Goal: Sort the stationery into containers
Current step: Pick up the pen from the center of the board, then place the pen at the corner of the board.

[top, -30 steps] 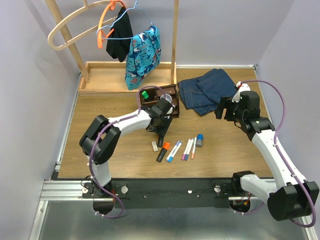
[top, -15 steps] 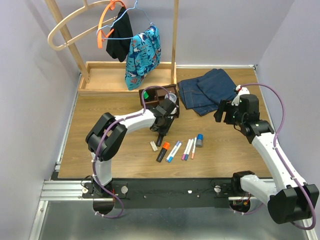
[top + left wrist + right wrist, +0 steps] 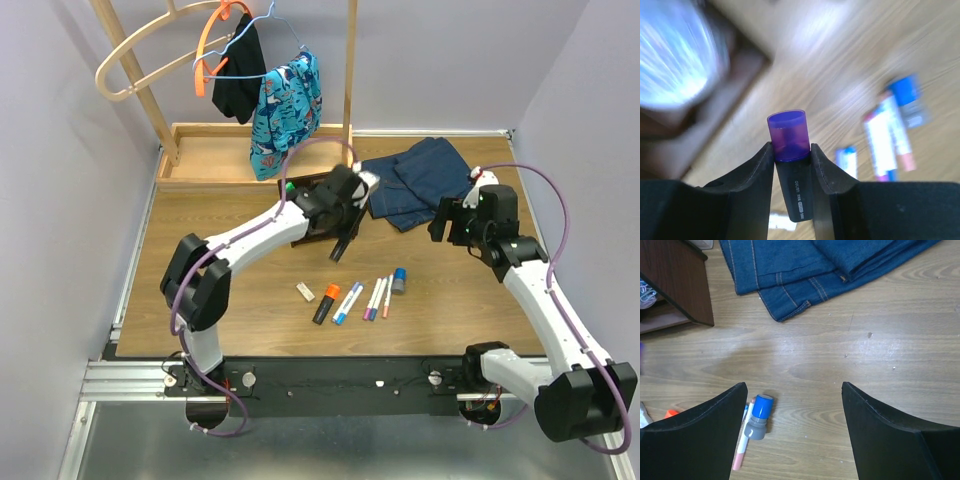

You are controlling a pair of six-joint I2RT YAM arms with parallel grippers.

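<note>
Above the desk, top view, left fingers (image 3: 342,237): closed on thick purple-capped black marker (image 3: 340,250), raised off pale wooden desk (image 3: 200,250), at near corner of small dark brown wooden organiser (image 3: 302,187); probably brought there for dropping into a compartment.
Top view, right fingers (image 3: 440,220): aloft beside folded blue jeans (image 3: 415,180), likely kept out of left arm's way.
Top view, unsorted row: small white eraser (image 3: 307,291), orange-capped black marker (image 3: 326,303), thin white pens (image 3: 372,298), blue-capped grey bottle (image 3: 399,281), lying well apart from organiser.
Left wrist view: grip up close, pressing both sides of marker at base of purple cap, cap pointing away; organiser only a brown blur at left; target compartment impossible to tell.
Right wrist view: spread wide, nothing between; bottle and pen ends below; organiser corner and jeans hem sharp.
</note>
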